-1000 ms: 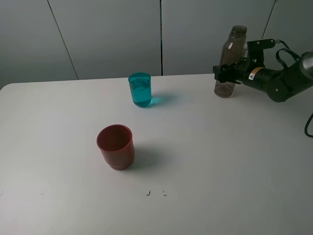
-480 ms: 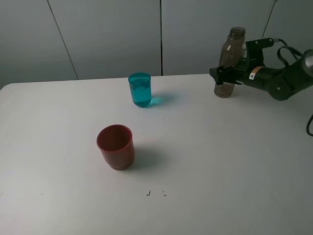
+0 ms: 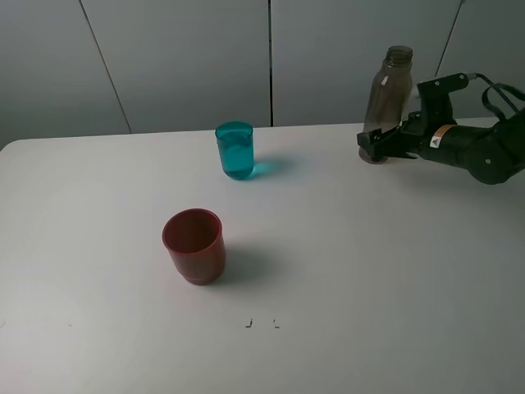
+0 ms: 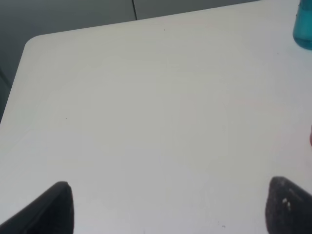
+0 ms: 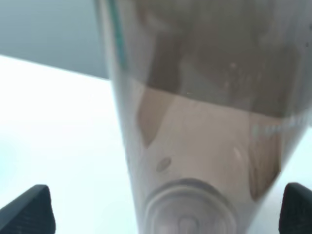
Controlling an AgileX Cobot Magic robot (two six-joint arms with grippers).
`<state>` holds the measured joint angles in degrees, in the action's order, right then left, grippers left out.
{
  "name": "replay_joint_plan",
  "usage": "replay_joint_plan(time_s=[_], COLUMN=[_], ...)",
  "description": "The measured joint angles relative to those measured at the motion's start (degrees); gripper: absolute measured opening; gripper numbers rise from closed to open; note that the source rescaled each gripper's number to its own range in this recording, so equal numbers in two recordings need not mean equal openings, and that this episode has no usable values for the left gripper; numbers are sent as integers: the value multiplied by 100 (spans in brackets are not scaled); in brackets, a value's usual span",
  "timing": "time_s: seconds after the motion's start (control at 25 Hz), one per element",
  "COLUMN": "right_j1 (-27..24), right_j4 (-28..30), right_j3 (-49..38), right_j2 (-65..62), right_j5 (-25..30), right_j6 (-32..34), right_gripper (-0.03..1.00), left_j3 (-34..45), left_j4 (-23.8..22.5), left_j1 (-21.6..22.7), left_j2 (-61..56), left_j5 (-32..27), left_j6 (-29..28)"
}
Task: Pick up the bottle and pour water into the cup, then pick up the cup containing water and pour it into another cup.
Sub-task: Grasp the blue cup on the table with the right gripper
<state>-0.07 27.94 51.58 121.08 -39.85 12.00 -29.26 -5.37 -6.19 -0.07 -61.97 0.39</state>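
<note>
The bottle [image 3: 387, 90] stands upright on the table at the back right; it fills the right wrist view [image 5: 204, 122]. My right gripper [image 3: 373, 148] is low at the bottle's base, its fingers spread wide on either side of it [image 5: 161, 209], open. The teal cup [image 3: 235, 151] holds water and stands at the back middle; its edge shows in the left wrist view [image 4: 303, 31]. The red cup [image 3: 194, 245] stands nearer the front, left of centre. My left gripper [image 4: 170, 207] is open and empty over bare table; it does not show in the exterior view.
The white table [image 3: 369, 263] ends at a grey panelled wall [image 3: 180, 57] behind the bottle and teal cup. Two small dark marks [image 3: 261, 323] lie near the front middle. The table's left corner shows in the left wrist view [image 4: 29, 44].
The right gripper has opened and moved a little right. The cups have not moved.
</note>
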Motion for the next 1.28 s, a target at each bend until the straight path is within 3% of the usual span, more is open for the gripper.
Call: replay_joint_plan(time_s=[0.24, 0.4, 0.68, 1.28], right_j1=[0, 58, 755, 2090], right_j4=[6, 435, 617, 142], right_j3=[-780, -1206, -1345, 65], right_j2=[-528, -894, -960, -55], right_j5=[21, 21, -79, -134], right_j6=[-188, -187, -111, -177], right_gripper=[100, 100, 100, 100], left_j3=[0, 0, 0, 0], left_j4=[0, 0, 0, 0], left_j1=[0, 0, 0, 0], left_j2=[0, 0, 0, 0], left_j5=[0, 0, 0, 0], left_j6=[0, 0, 0, 0])
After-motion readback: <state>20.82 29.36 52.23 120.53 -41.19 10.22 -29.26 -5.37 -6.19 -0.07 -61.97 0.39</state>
